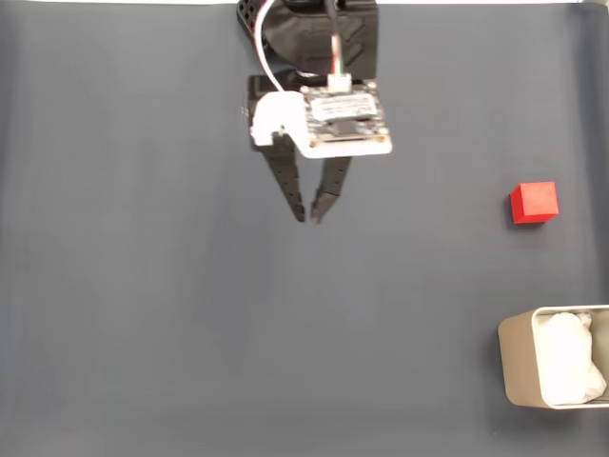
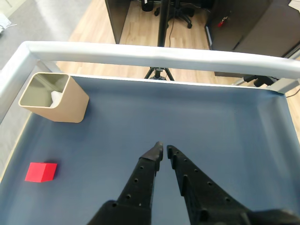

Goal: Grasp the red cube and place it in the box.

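Cube: red, resting alone on the dark surface, near the box but apart from it. Tool: empty, tips nearly shut, well away from cube. Risks for you: tips too narrow will shove the cube aside; a slack hold drops it short of the thin box wall.

Even, soft light fills both views, the red cube casting barely a shadow on the dark mat, whose top edge burns out white in the fixed view, while the wrist view's rail bows slightly.
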